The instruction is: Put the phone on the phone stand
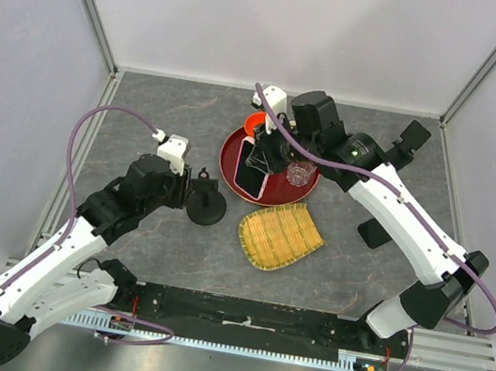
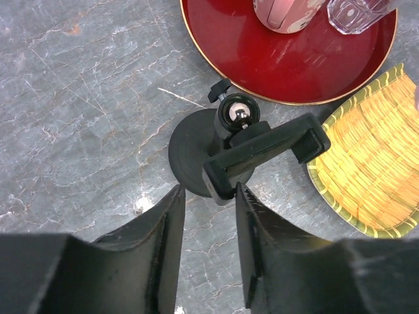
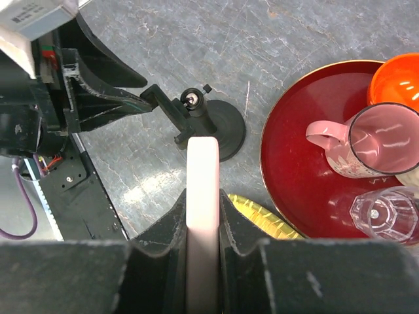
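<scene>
Right fingers (image 3: 169, 239) grip the phone (image 3: 201, 170) narrowly by its faces, holding it edge-on in the air over the left part of the red tray (image 2: 222, 46). The tray carries a pink mug (image 3: 366, 150), an orange bowl (image 3: 396, 78) and a clear glass (image 3: 386, 212). On the grey surface (image 1: 165, 110) just left of the tray, the black phone stand (image 2: 239, 147) sits on its round base, with its clamp bar tilted across the ball joint. Left fingers (image 2: 163, 255) are parted about a third of the way, one on each side of the bar's lower end, and a sliver of surface shows between one finger and the bar. A woven bamboo tray (image 1: 280, 236) lies just beside the stand and the red tray, on the side nearer the arms.
</scene>
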Robot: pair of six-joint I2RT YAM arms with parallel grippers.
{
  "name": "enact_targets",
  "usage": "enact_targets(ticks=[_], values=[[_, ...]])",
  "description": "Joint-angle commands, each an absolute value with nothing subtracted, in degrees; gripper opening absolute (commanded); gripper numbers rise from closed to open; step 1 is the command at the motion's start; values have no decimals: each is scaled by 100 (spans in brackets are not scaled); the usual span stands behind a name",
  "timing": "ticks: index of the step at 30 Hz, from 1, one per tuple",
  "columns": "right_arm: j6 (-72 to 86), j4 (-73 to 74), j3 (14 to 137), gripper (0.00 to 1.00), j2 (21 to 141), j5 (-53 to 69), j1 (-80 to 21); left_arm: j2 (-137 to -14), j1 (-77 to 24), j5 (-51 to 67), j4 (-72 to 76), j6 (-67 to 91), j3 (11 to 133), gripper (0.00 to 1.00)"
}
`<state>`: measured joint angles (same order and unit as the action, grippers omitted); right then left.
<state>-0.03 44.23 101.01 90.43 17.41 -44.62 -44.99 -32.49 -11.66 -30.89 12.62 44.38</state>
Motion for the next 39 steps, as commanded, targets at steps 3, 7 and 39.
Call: enact_targets(ticks=[3,7,39], values=[[299,3955,10099,0,8727,1688,-4675,-4693,-3234,-1195,-2944,1635,4509,34],[97,3929,10028,0,8763,1660,-4956,-4764,-3234,-1371,-2988,1276,4509,20],[-2179,3181,9685,0,9105,3419,-5220,-4632,-3112,-660,-2101,9,4263,18]])
